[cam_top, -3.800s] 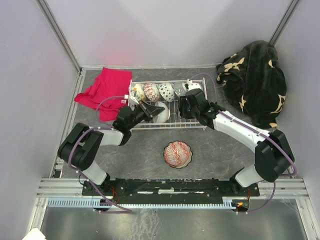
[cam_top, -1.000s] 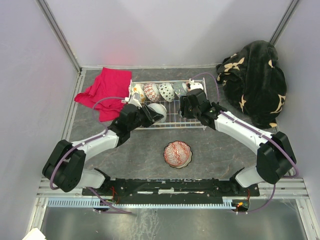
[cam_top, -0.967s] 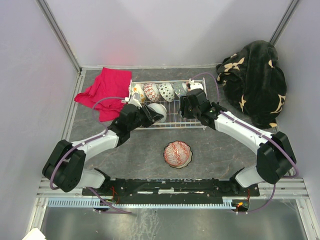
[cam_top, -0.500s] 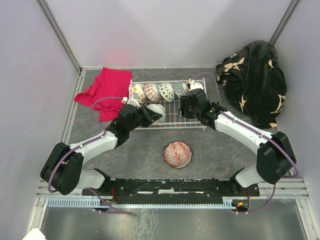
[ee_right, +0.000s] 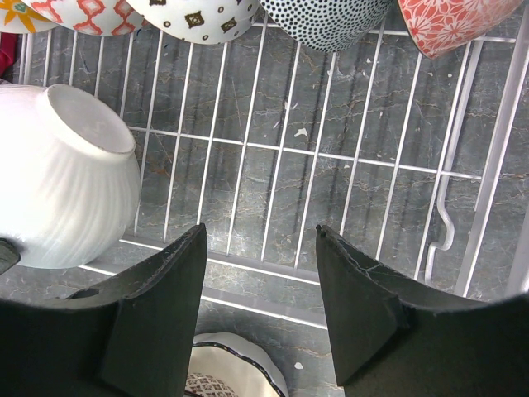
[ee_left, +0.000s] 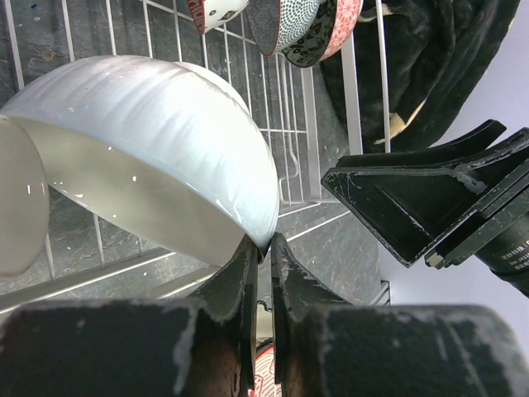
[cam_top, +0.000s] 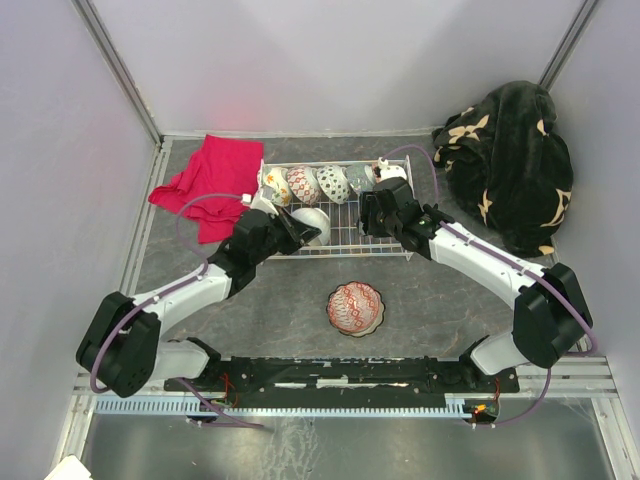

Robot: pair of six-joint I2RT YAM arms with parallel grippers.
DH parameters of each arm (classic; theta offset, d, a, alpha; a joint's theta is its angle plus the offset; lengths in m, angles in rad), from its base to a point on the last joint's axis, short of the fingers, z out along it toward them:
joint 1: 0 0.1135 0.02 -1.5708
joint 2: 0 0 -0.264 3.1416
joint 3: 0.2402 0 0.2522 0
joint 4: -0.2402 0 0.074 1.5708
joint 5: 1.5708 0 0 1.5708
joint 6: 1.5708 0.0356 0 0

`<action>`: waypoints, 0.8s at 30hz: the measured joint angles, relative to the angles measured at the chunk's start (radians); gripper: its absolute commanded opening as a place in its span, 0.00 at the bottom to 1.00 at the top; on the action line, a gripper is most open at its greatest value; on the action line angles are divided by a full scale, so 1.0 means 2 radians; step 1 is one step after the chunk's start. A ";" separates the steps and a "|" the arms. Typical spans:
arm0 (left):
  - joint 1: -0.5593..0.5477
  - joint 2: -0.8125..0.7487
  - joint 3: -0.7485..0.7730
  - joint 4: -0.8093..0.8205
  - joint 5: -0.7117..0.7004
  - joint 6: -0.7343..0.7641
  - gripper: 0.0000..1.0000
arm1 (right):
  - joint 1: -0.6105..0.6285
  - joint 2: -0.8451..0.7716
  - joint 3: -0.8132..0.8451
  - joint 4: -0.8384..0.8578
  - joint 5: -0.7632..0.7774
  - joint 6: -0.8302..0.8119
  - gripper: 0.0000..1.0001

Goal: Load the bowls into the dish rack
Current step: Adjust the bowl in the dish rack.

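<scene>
**Thin rim, hard glaze: a narrow pinch on the white bowl**

My left gripper [ee_left: 263, 248] is pressed almost together on the rim of the white bowl [ee_left: 157, 157], one finger inside the lip and one outside. The bowl lies tilted on its side at the near left of the dish rack [cam_top: 350, 243], with its ribbed outer wall against the wires. My right gripper [ee_right: 260, 240] hangs spread over the bare middle of the rack and holds nothing.

The bowl looks like glazed ceramic, so I judge it stiff, smooth and fairly heavy for a hold this small. With only one spot on the lip pinched, it can pivot between my fingers, and the glaze gives them little to bite on. The rim is also the part most likely to chip if it knocks a wire. Its round wall may roll on the grid floor, so it should be settled before I let go.

A row of patterned bowls [cam_top: 318, 184] leans along the far side of the rack, near enough that a swinging bowl could clip them.

One red patterned bowl [cam_top: 355, 307] sits upright on the table, outside the rack. I would take it the same way, by the rim, with one finger inside.
</scene>
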 measured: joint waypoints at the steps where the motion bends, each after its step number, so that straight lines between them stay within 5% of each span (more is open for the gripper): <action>1: 0.000 0.000 0.001 -0.002 0.001 0.001 0.03 | 0.000 0.000 0.000 0.000 0.000 0.000 0.63; 24: 0.000 0.091 0.183 -0.157 0.130 0.091 0.03 | 0.000 0.000 0.000 0.000 0.002 0.000 0.64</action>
